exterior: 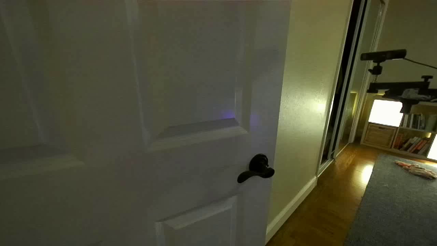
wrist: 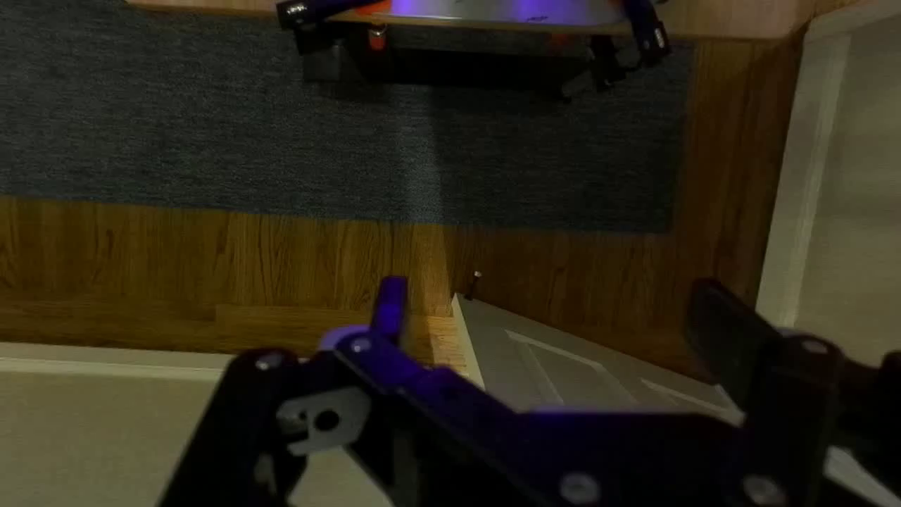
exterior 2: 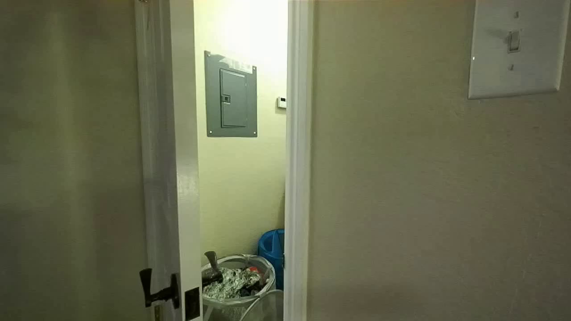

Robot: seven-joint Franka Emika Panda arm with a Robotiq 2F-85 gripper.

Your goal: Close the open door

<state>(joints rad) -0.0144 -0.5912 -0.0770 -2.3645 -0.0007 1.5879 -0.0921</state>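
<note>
Beyond the end effector [wrist: 549,310], spread wide and empty, the white door [wrist: 584,373] stands ajar, and a steady push near its lever handle [exterior: 258,165] should swing it closed most easily

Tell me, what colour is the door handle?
The handle looks black, clearest in an exterior view.

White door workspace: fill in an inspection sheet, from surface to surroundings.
Surface: wood floor, grey rug over part of it.
Job's things: white door open, gap between it and the door frame; black handle.
Clutter: what looks like crumpled cloth on the grey rug; filled basket and blue bin past the door frame.
Gripper: open, holding nothing.
Cables: one thin cable from the camera.
Surroundings: light switch on the wall; fuse box past the door frame.
</note>
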